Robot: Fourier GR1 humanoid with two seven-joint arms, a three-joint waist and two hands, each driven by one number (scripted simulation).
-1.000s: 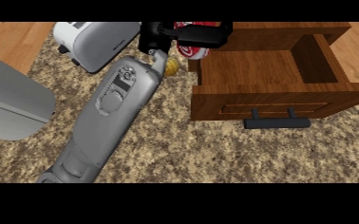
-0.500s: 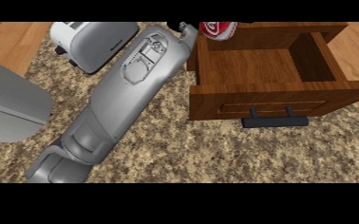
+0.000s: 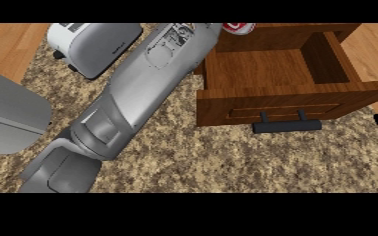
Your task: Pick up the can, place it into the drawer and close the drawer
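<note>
One grey forearm (image 3: 140, 95) crosses the tabletop (image 3: 221, 160) diagonally from the lower left edge to the far edge; its hand lies beyond the top of the view, so its state cannot be told. At the right edge sits the open wooden drawer (image 3: 280, 70), black handle (image 3: 286, 125) toward the viewer. A toaster (image 3: 96, 45) occupies the far left corner. The red can (image 3: 238, 27) shows at the drawer's far left corner, partly cut off.
</note>
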